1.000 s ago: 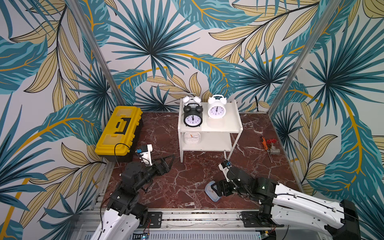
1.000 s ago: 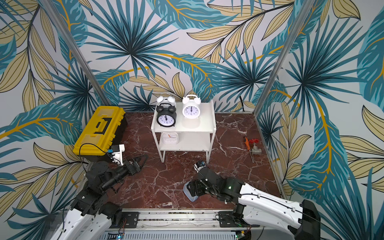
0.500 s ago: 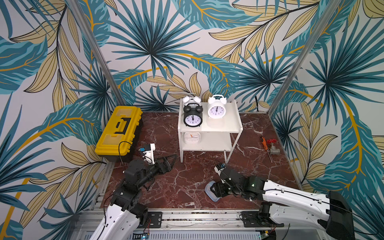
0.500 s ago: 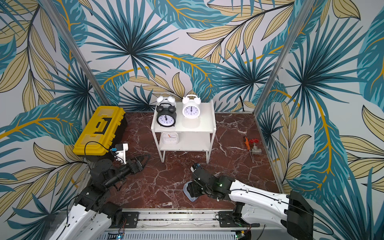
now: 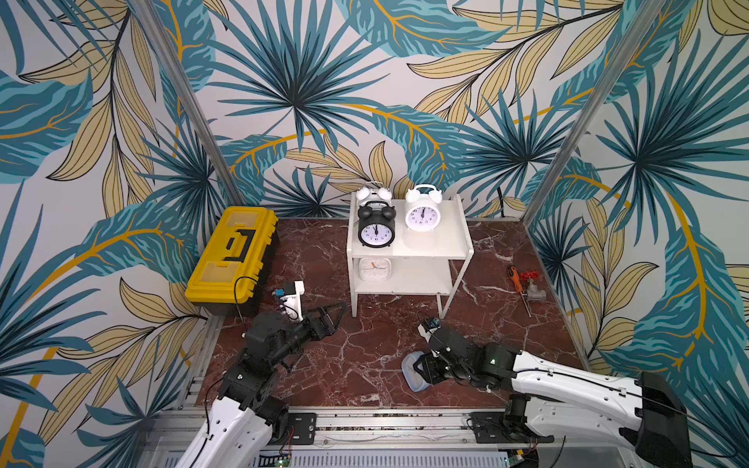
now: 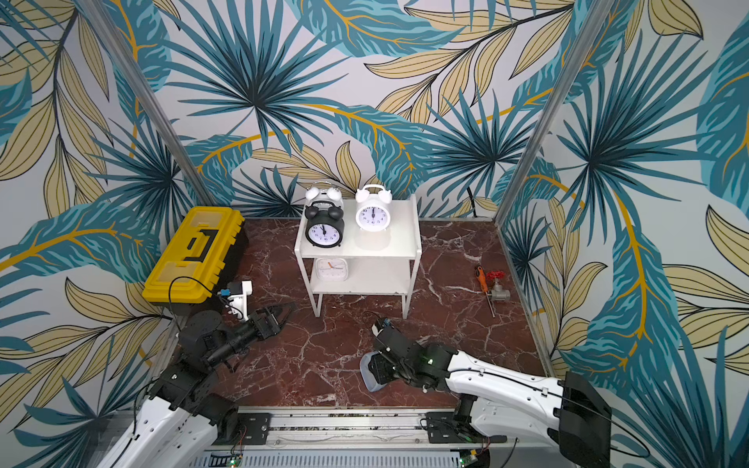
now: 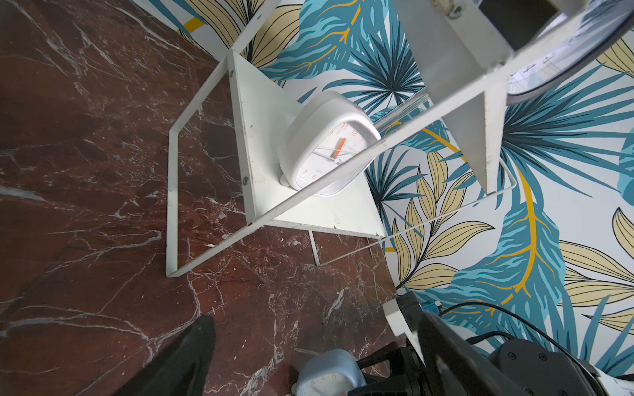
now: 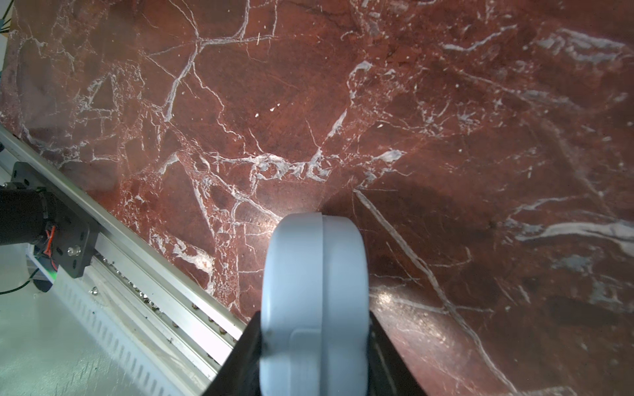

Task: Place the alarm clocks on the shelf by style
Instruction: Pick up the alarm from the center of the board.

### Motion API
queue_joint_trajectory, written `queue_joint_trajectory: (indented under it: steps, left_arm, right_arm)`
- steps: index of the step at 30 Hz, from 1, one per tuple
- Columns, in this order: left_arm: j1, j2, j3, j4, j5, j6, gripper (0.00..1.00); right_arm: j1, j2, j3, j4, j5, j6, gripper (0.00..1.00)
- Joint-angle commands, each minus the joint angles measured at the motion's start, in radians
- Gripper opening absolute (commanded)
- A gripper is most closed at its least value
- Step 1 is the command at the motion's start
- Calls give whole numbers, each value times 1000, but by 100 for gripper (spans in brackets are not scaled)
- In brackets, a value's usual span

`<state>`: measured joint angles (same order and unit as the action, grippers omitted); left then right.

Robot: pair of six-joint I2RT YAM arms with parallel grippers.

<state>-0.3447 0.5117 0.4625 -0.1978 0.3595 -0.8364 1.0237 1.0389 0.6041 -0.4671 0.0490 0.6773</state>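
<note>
The white two-tier shelf (image 5: pixel 450 235) stands at the back. A black twin-bell alarm clock (image 5: pixel 376 229) and two white twin-bell ones (image 5: pixel 422 212) (image 5: pixel 375 194) are on its top board. A white rounded-square clock (image 5: pixel 375 269) sits on the lower board (image 7: pixel 260 113). The light blue rounded-square clock (image 5: pixel 408 366) (image 8: pixel 314 291) is near the front edge of the floor, on edge between the fingers of my right gripper (image 5: pixel 423 369), which press both its faces. My left gripper (image 5: pixel 338 318) (image 7: pixel 314 339) hovers open and empty left of the shelf's front leg.
A yellow toolbox (image 5: pixel 233 253) lies at the left wall. An orange-handled screwdriver (image 5: pixel 514 277) and a metal valve with a red wheel (image 5: pixel 533 291) lie at the right. The metal rail (image 5: pixel 364 421) runs along the front edge, close to the blue clock.
The right gripper's fingers have closed in onto the light blue clock. The left arm has shifted slightly, with its jaws still wide.
</note>
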Motion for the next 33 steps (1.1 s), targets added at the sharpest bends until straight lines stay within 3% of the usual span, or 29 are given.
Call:
queue_joint_trajectory:
  steps: [1, 6, 15, 22, 28, 33]
  left_arm:
    - [7, 1, -21, 22, 1, 2, 95]
    - [6, 1, -25, 13, 3, 0, 95]
    - [6, 47, -40, 57, 102, -7, 95]
    - [-16, 159, -85, 307, 307, -112, 95]
    - [-116, 249, -87, 411, 330, -108, 98]
    - [-123, 285, -99, 553, 389, -156, 100]
  right_arm:
    - [4, -52, -12, 0, 45, 2, 21]
    - [3, -164, -29, 117, 35, 11, 20]
    - [-46, -296, -126, 526, -63, 43, 20]
    - [-203, -215, -150, 741, -315, 126, 19]
    - [-271, -123, -142, 880, -446, 170, 19]
    - [-313, -69, -159, 1050, -594, 243, 20]
